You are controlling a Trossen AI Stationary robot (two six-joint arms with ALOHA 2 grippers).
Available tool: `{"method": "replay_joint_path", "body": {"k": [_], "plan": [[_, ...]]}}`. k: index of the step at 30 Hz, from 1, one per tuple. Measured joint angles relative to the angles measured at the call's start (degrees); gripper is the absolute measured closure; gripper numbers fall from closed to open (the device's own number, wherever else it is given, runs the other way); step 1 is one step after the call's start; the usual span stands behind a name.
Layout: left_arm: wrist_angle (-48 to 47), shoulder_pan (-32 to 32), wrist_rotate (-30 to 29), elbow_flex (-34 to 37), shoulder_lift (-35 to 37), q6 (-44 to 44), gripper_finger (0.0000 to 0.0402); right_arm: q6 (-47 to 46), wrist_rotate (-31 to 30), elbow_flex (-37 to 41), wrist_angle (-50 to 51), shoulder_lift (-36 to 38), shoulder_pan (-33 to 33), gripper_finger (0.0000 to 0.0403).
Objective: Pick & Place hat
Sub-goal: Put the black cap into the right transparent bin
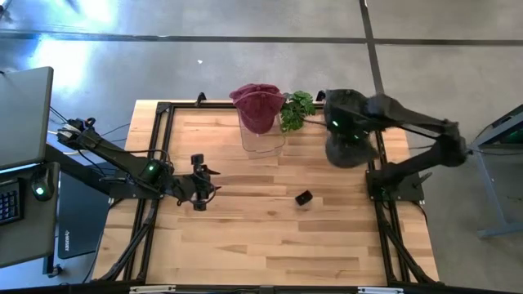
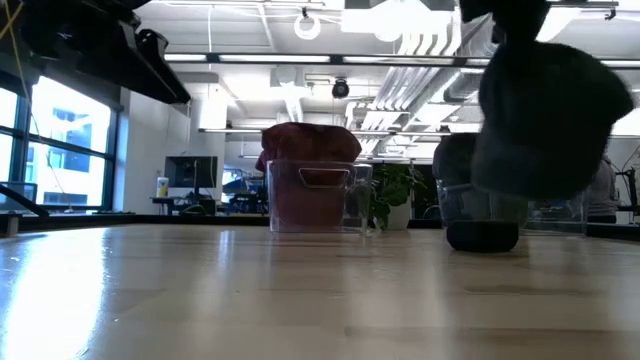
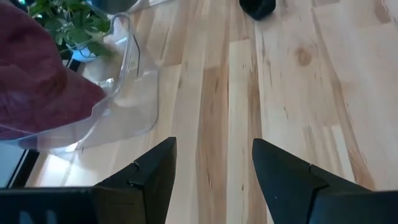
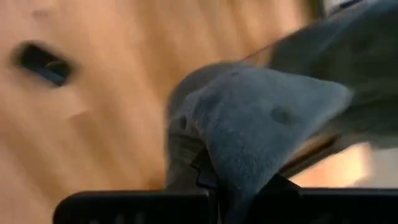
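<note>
Gripping a dark grey hat (image 1: 346,147) between closed fingers, the right gripper (image 4: 239,186) held it above the table's (image 1: 245,237) far right edge, while the left gripper (image 3: 211,168) waited open over the left side.

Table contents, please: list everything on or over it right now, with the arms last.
Red hat: one, maroon, on top of a clear container at the table's far edge.
Plant: one, green, just right of that container.
Dark hats: two, dark grey, one lifted off the table at the far right, the other in a second clear container there.
Small object: one, black, mid-table.
Table: one, light wood.
Left gripper: open, over the table's left half.
Right gripper: shut on the lifted dark hat, far right.
</note>
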State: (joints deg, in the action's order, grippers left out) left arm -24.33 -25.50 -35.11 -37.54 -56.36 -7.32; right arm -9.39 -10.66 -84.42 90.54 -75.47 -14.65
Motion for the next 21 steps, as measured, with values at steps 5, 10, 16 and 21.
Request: {"method": "replay_joint_path", "body": {"k": [5,10,16,21], "plan": [[1.84,0.00,0.02,0.00,-0.02,1.96,0.0197,15.35,-2.93,-8.16,-0.60,-8.51,-3.35,0.0395],[1.96,-0.02,0.26,0.00,0.00,2.54,0.0197,32.32,-14.99,-15.15,-0.72,-14.96,-3.36,0.0399],[1.96,-0.01,0.48,0.00,0.00,2.54,0.0197,47.98,-34.77,-22.13,-0.62,-18.82,-5.59,0.0396],[1.85,-0.02,1.33,0.00,0.00,2.52,0.0197,56.41,-36.32,-23.27,-0.53,-17.56,-7.87,0.0399]]}}
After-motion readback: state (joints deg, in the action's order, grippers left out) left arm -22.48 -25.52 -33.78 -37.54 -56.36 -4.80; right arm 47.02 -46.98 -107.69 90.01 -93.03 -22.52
